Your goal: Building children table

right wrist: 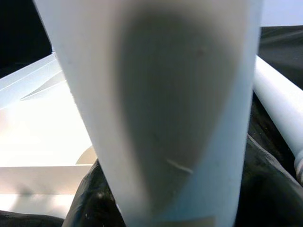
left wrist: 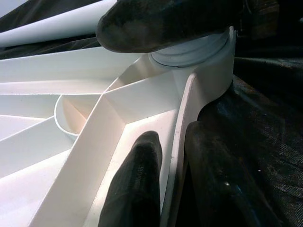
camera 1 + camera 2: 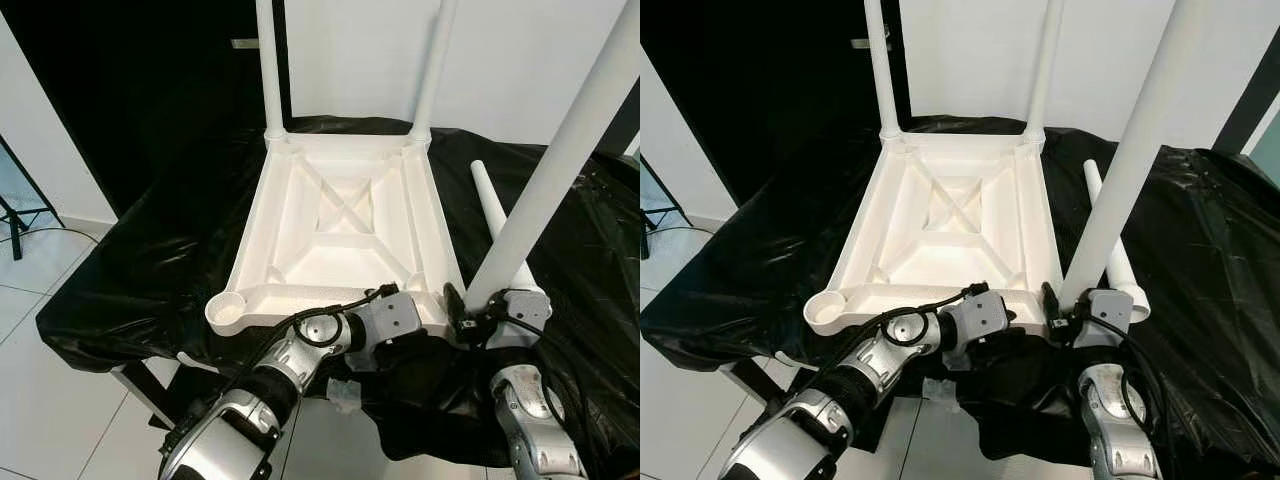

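A white plastic tabletop [image 3: 340, 225] lies upside down in the middle of a counter draped in black sheeting [image 3: 150, 250], its ribbed underside facing up. Two white legs [image 3: 269, 65] stand upright in the sockets at its far corners. The near left corner socket [image 3: 228, 311] is an open cup with nothing in it. A loose leg [image 3: 497, 220] lies on the sheeting just beside the tabletop's right edge.

The left claw [image 3: 420, 325] reaches across to the tabletop's near right corner. From the head views its fingers are hidden behind its grey wrist block, but the left wrist view shows them plainly: one black finger [image 2: 135, 184] inside the rim wall [image 2: 182, 123] and the other outside it, pinching the thin white edge between them, with the round corner socket just beyond.

The right claw [image 3: 465, 312] is at that same corner, closed around the base of a third leg [image 3: 560, 150] that slants up and away to the right. The right wrist view is close on this leg [image 1: 165, 109], with dark finger pads at either side of its lower end, and the loose leg lying behind it.
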`<state>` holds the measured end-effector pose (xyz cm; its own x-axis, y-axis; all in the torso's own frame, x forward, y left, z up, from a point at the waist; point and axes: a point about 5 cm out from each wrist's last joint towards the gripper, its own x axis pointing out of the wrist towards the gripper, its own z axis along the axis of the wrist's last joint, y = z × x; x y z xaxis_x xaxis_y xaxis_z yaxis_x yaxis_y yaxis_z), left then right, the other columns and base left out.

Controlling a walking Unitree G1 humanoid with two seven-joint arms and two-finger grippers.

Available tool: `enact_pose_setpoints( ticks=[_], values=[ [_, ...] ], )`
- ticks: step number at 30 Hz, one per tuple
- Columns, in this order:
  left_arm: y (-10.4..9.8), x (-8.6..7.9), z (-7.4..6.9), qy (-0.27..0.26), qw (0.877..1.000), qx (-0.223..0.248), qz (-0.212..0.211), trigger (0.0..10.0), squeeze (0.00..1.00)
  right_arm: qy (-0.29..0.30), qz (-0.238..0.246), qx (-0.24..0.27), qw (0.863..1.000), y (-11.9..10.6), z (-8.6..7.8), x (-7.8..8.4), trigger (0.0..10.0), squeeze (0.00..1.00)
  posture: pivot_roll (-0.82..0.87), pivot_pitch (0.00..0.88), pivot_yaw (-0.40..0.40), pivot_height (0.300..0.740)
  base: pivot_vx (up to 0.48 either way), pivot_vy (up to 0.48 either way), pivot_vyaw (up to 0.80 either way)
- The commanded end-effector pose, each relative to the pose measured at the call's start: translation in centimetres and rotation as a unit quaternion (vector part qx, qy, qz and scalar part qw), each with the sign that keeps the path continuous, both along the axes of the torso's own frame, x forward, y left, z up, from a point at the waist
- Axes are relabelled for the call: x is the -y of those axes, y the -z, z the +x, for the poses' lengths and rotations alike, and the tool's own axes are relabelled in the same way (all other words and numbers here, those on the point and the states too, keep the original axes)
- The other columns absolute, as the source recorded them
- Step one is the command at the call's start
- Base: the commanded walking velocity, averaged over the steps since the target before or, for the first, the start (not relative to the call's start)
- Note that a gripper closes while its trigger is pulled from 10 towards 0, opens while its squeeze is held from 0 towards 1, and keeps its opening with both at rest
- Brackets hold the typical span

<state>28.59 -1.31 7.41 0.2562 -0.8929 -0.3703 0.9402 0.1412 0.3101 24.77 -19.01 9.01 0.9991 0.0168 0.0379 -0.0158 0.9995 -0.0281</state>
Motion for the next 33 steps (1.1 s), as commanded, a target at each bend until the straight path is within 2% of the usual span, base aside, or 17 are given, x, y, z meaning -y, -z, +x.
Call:
enact_pose_setpoints(
  ticks=[1,7,8,9,10,15,17,18,20,21,22,25,26,27,30,32,33],
  values=[
    [3.6,-1.3,-1.5,-0.02,0.996,-0.068,0.048,10.0,0.0,0.008,-0.007,-0.03,0.999,0.8,0.2,0.3,10.0,1.0,0.17,0.0,-0.02,0.74,0.0,0.0,0.0],
    [3.5,-1.1,-1.5,-0.018,0.996,-0.067,0.048,10.0,0.0,-0.013,-0.017,-0.02,1.0,0.4,0.4,0.3,10.0,1.0,0.17,0.0,-0.019,0.74,0.0,0.0,0.0],
    [3.4,-1.0,-1.4,-0.017,0.997,-0.066,0.048,10.0,0.0,-0.023,-0.029,-0.019,0.999,0.2,0.4,0.5,10.0,0.43,0.17,0.0,-0.018,0.74,0.0,0.0,0.0],
    [3.4,-1.0,-1.4,-0.017,0.997,-0.066,0.048,10.0,0.0,-0.023,-0.029,-0.019,0.999,0.2,0.4,0.5,10.0,0.43,0.17,0.0,-0.018,0.74,0.0,0.0,0.0],
    [3.2,-0.9,-1.3,-0.017,0.997,-0.064,0.047,10.0,0.0,-0.046,-0.059,-0.015,0.997,-0.1,0.2,1.2,10.0,0.0,0.16,0.0,-0.02,0.74,0.0,0.0,0.0],
    [3.2,-0.8,-1.3,-0.018,0.997,-0.063,0.046,10.0,0.0,-0.066,-0.078,-0.014,0.995,-0.2,-0.1,1.7,10.0,0.0,0.16,0.0,-0.022,0.74,0.0,0.0,0.0],
    [3.2,-0.7,-1.3,-0.017,0.997,-0.063,0.046,10.0,0.0,-0.132,-0.129,-0.016,0.983,-0.4,-0.5,1.9,10.0,0.0,0.15,0.0,-0.019,0.74,0.0,0.0,0.0],
    [3.2,-0.7,-1.3,-0.017,0.997,-0.063,0.046,10.0,0.0,-0.132,-0.129,-0.016,0.983,-0.4,-0.5,1.9,10.0,0.0,0.15,0.0,-0.019,0.74,0.0,0.0,0.0],
    [3.2,-0.7,-1.3,-0.015,0.997,-0.063,0.046,10.0,0.0,-0.219,-0.181,-0.034,0.958,-0.6,-0.9,1.8,10.0,0.0,0.14,0.0,-0.014,0.74,0.0,0.0,0.0],
    [3.2,-0.7,-1.3,-0.015,0.997,-0.063,0.046,10.0,0.0,-0.219,-0.181,-0.034,0.958,-0.6,-0.9,1.8,10.0,0.0,0.14,0.0,-0.014,0.74,0.0,0.0,0.0],
    [3.2,-0.7,-1.3,-0.013,0.997,-0.063,0.047,10.0,0.0,-0.244,-0.19,-0.042,0.95,-0.7,-1.0,1.8,10.0,0.0,0.14,0.0,-0.014,0.74,0.0,0.0,0.0],
    [3.2,-0.7,-1.3,-0.013,0.997,-0.063,0.047,10.0,0.0,-0.244,-0.19,-0.042,0.95,-0.7,-1.0,1.8,10.0,0.0,0.14,0.0,-0.014,0.74,0.0,0.0,0.0],
    [3.2,-0.6,-1.3,-0.013,0.997,-0.062,0.047,10.0,0.0,-0.278,-0.175,-0.07,0.942,-0.4,-1.4,1.8,0.0,0.0,0.15,0.0,-0.017,0.74,0.0,0.0,0.0],
    [3.1,-0.6,-1.2,-0.015,0.997,-0.061,0.046,10.0,0.0,-0.291,-0.149,-0.089,0.941,0.0,-1.6,1.9,0.0,0.0,0.16,0.0,-0.021,0.74,0.0,0.0,0.0],
    [3.0,-0.6,-1.2,-0.016,0.997,-0.061,0.045,10.0,0.0,-0.293,-0.126,-0.102,0.942,0.3,-1.7,2.0,0.0,0.0,0.16,0.0,-0.021,0.74,0.0,0.0,0.0],
    [3.3,-1.0,-1.3,-0.02,0.997,-0.063,0.046,10.0,0.0,-0.261,-0.072,-0.123,0.955,1.2,-1.5,2.2,0.0,0.0,0.17,0.0,-0.021,0.74,0.0,0.0,0.0],
    [3.3,-1.0,-1.3,-0.02,0.997,-0.063,0.046,10.0,0.0,-0.261,-0.072,-0.123,0.955,1.2,-1.5,2.2,0.0,0.0,0.17,0.0,-0.021,0.74,0.0,0.0,0.0]
  ],
)
